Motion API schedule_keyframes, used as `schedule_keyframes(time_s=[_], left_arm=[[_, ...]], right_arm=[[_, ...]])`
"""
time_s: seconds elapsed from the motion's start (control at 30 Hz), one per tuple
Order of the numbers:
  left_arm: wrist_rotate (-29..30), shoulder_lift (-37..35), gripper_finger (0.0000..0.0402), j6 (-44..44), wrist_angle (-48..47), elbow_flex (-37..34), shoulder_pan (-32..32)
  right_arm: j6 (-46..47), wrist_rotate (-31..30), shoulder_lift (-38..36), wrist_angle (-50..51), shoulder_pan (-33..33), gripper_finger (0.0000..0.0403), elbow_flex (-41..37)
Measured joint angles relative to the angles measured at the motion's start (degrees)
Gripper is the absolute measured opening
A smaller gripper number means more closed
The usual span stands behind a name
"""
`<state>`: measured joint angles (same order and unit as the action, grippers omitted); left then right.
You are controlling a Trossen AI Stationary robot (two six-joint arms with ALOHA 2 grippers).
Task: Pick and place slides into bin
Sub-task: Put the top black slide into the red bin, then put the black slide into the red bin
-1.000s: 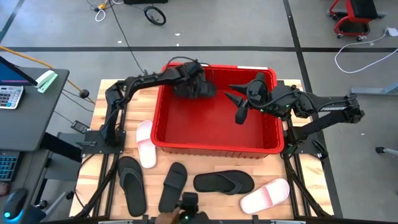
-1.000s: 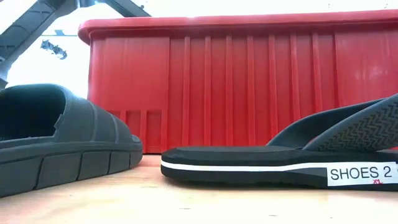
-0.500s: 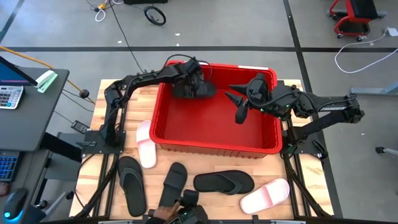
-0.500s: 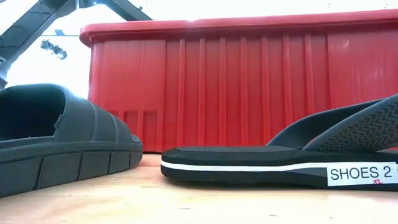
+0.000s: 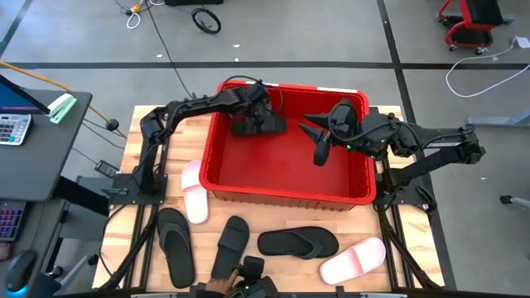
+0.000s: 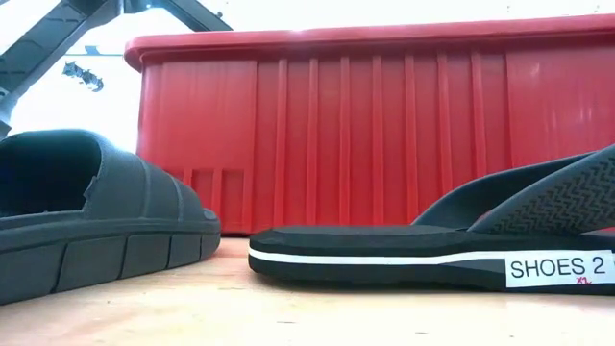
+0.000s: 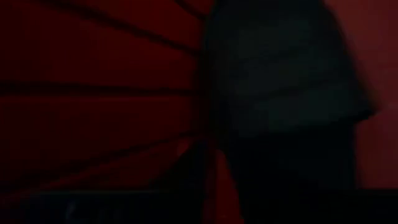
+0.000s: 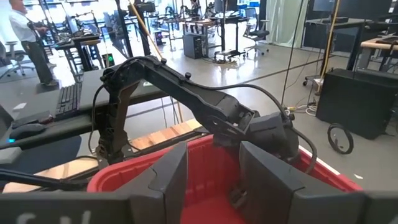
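The red bin (image 5: 286, 197) stands at the middle of the table. Inside it, in the far left corner, is a black slide (image 5: 261, 126), seen close and dark in the left wrist view (image 7: 286, 81). My left gripper (image 5: 251, 103) reaches down into that corner, right over the slide. Above the bin's right half, my right gripper (image 5: 321, 147) hovers open with nothing between its fingers (image 8: 214, 180). Several more slides lie on the table in front of the bin: two pink (image 5: 194, 190) (image 5: 354, 259) and three black (image 5: 175, 246) (image 5: 232, 244) (image 5: 298, 242).
In the low view, a black band slide (image 6: 96, 221) and a black thong slide (image 6: 432, 255) lie before the bin's ribbed front wall (image 6: 384, 135). Most of the bin's floor (image 5: 290, 161) is bare. A desk with a keyboard stands to the table's left.
The black slide in the bin's far left corner has sunk lower and lies flatter than a second ago. My left wrist has turned a little above it. My right arm has kept still.
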<state>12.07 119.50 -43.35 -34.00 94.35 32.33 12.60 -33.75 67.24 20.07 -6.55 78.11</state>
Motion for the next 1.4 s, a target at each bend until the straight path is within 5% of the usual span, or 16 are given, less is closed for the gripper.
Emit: schedule_keyframes(time_s=[0.17,0.33,0.67,0.83,1.1,1.4], left_arm=[[8.88,0.21,0.0134,0.65,-0.46,0.04,-1.51],[16.39,0.15,0.0159,-2.42,-10.96,6.62,-4.28],[16.98,-0.32,0.0143,13.46,-35.71,40.96,-10.58],[16.71,-14.3,0.0131,23.35,-31.21,32.36,-14.7],[9.29,-29.28,0.0121,57.82,-42.2,31.54,-25.37],[7.55,-32.75,0.0105,81.42,-46.97,31.47,-46.62]], right_arm=[[0.0,0.34,0.0,-0.01,0.0,0.015,0.0],[0.52,0.45,0.0,0.03,0.0,0.0149,0.0],[0.66,3.1,-0.69,0.05,-1.79,0.0149,0.0],[0.96,10.13,-2.24,0.05,-6.17,0.0149,0.04],[3.31,18.49,-2.47,0.74,-14.45,0.0149,0.04],[3.89,18.9,-0.37,2.69,-17.68,0.0149,0.04]])
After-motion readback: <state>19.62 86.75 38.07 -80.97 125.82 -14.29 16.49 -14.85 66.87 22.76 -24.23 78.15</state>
